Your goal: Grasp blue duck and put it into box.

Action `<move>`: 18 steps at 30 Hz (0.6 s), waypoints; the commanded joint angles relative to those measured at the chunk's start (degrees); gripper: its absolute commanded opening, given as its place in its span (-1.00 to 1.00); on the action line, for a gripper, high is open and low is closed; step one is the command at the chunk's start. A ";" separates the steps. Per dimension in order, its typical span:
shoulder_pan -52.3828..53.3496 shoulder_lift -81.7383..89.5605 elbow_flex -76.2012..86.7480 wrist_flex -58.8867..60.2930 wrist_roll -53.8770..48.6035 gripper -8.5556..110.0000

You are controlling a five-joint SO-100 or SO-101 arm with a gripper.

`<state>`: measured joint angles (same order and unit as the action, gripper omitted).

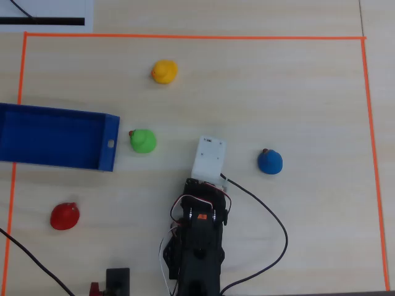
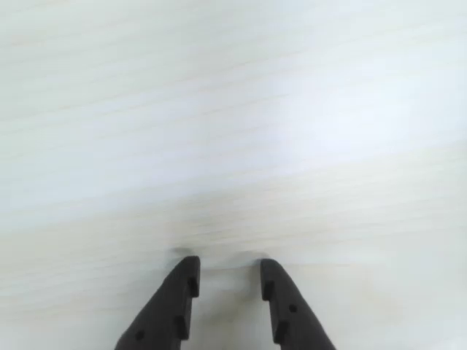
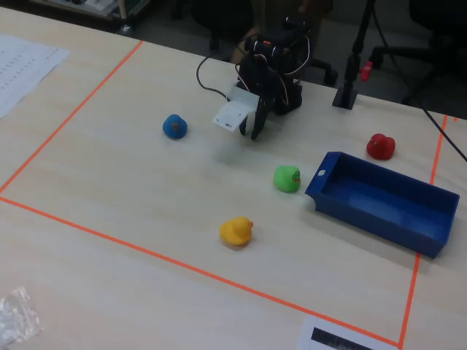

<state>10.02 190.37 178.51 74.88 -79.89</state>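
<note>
The blue duck (image 1: 270, 161) sits on the pale wood table to the right of my arm in the overhead view; in the fixed view it (image 3: 174, 126) lies left of the arm. The box (image 1: 108, 143), a long dark-blue open tray, lies at the left edge and is empty; it also shows in the fixed view (image 3: 318, 185) at the right. My gripper (image 2: 229, 271) hangs over bare table with its jaws a little apart and nothing between them. It is a short way from the blue duck, not touching it. In the overhead view the white wrist block hides the fingers.
A green duck (image 1: 143, 140) sits just right of the box's end wall. A yellow duck (image 1: 165, 71) is at the far side and a red duck (image 1: 64, 216) at the near left. Orange tape (image 1: 185, 36) frames the work area. A black cable (image 1: 279, 217) loops right of the arm.
</note>
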 commanded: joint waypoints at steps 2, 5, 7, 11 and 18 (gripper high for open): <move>0.35 -0.70 -0.26 0.79 0.09 -0.70; 0.44 -0.70 -0.26 0.79 0.09 -0.70; 0.35 -0.70 -0.26 0.79 -0.09 -0.69; 0.35 -0.70 -0.26 0.79 0.00 -0.70; 0.35 -0.70 -0.26 0.79 -0.26 -0.79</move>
<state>10.02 190.37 178.51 74.88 -79.89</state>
